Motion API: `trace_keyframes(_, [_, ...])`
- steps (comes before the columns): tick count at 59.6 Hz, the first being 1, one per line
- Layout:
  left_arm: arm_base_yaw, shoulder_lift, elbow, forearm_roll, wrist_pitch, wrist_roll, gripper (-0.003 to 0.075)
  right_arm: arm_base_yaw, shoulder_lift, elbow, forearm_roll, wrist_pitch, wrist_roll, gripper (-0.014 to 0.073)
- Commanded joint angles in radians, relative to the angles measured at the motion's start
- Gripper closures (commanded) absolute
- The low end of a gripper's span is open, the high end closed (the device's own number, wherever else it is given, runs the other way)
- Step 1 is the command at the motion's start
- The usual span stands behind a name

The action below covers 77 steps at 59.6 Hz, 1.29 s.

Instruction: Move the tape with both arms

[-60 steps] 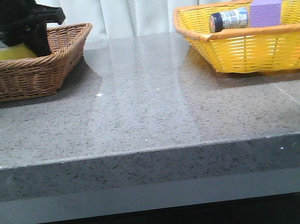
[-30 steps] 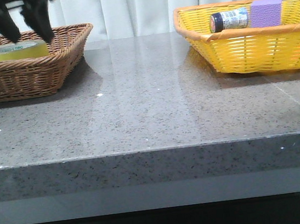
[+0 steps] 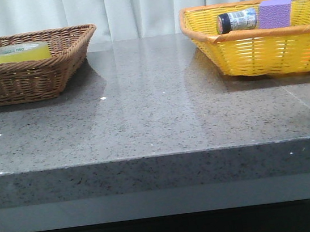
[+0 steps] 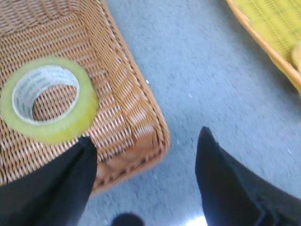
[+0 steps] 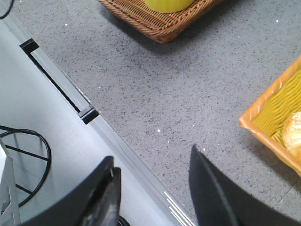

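left gripper (image 4: 146, 141) gone from front view, wide open, empty | tape (image 3: 14, 53) left in brown basket (image 3: 52, 72), far-left corner | right gripper (image 5: 153, 172) seemingly open, empty | transfer done

The left gripper (image 4: 146, 141) is lifting clear of the brown wicker basket (image 3: 67, 53) and is no longer appearing in the front view, where a second ago it was standing down against the tape (image 3: 14, 53). It is now hanging with its jaws spread and empty, leaving the roll lying flat and fully uncovered in the basket rather than half hidden behind black fingers (image 4: 61, 183).
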Motion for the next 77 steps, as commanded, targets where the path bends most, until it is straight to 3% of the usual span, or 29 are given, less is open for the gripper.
trace_keyframes(1, [-0.031, -0.13, 0.073, -0.009, -0.09, 0.0, 0.0281, -0.003, -0.005, -0.021, 0.03, -0.051, -0.006, 0.0221])
trace_keyframes(22, [-0.074, -0.475, 0.4, -0.019, -0.152, 0.0, 0.0281, -0.003, -0.005, -0.021, 0.032, -0.05, -0.006, 0.0221])
trace_keyframes(43, [-0.074, -0.691, 0.593, -0.025, -0.219, 0.0, 0.0281, -0.003, -0.005, -0.021, 0.034, -0.028, -0.006, 0.0221])
trace_keyframes(49, [-0.074, -0.71, 0.617, -0.027, -0.26, 0.0, 0.0283, -0.003, -0.005, -0.021, 0.034, -0.022, -0.006, 0.0259])
trace_keyframes(54, [-0.074, -0.709, 0.619, -0.027, -0.267, 0.0, 0.0342, -0.003, -0.005, -0.021, 0.034, -0.019, -0.006, 0.0354])
trace_keyframes(67, [-0.074, -0.709, 0.619, -0.027, -0.273, 0.0, 0.0678, -0.003, -0.005, -0.021, 0.034, -0.018, -0.006, 0.067])
trace_keyframes(70, [-0.074, -0.709, 0.619, -0.027, -0.275, 0.0, 0.0741, -0.003, -0.005, -0.021, 0.034, -0.018, -0.006, 0.0659])
trace_keyframes(77, [-0.074, -0.709, 0.619, -0.027, -0.269, 0.0, 0.074, -0.003, -0.005, -0.021, 0.034, -0.018, -0.006, 0.0663])
